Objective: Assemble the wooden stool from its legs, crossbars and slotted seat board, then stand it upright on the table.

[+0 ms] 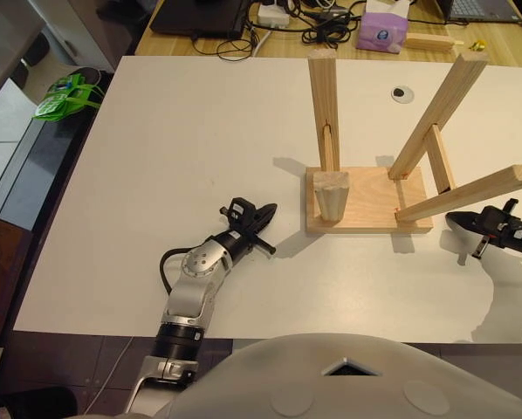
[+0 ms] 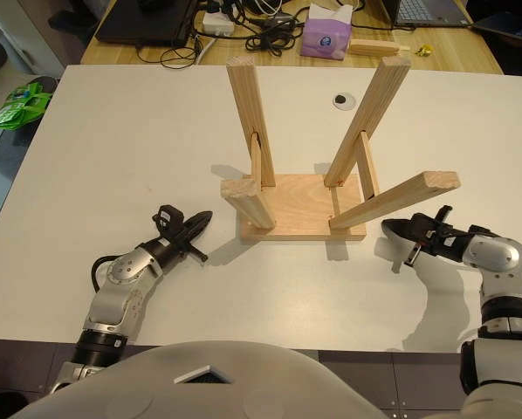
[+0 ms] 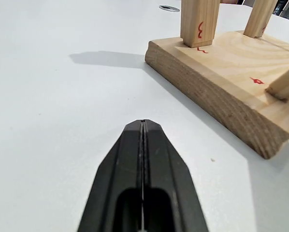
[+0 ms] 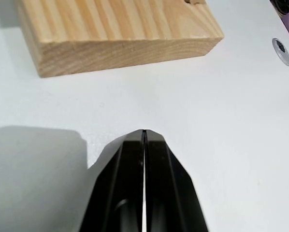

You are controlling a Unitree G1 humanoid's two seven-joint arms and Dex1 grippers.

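White worktop carries the stool upside down, legs up. Left claw and right claw sit closed, empty. To flip it, we'd open both and grip opposite legs low.

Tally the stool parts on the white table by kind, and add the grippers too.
Legs: 4
Crossbars: 2
Seat board: 1
Grippers: 2
Total: 9

White table, seat board flat — legs up
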